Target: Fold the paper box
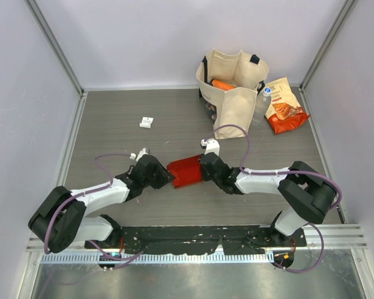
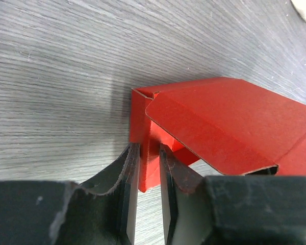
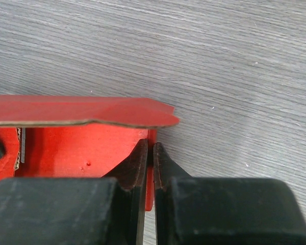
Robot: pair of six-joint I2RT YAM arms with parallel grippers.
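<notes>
The paper box [image 1: 186,171] is bright red card, partly folded, lying at the middle of the grey table between my two grippers. My left gripper [image 1: 167,174] comes in from the left. In the left wrist view its fingers [image 2: 149,150] are closing around an upright end wall of the paper box [image 2: 219,122], and a wide flap leans over to the right. My right gripper [image 1: 204,169] reaches in from the right. In the right wrist view it [image 3: 151,145] is shut on a thin side wall of the paper box [image 3: 76,148], under an overhanging flap.
A beige cloth tote bag [image 1: 232,93] stands at the back, with an orange-red snack bag [image 1: 285,106] lying to its right. A small white piece [image 1: 146,122] lies at the back left. Pale walls enclose the table on three sides.
</notes>
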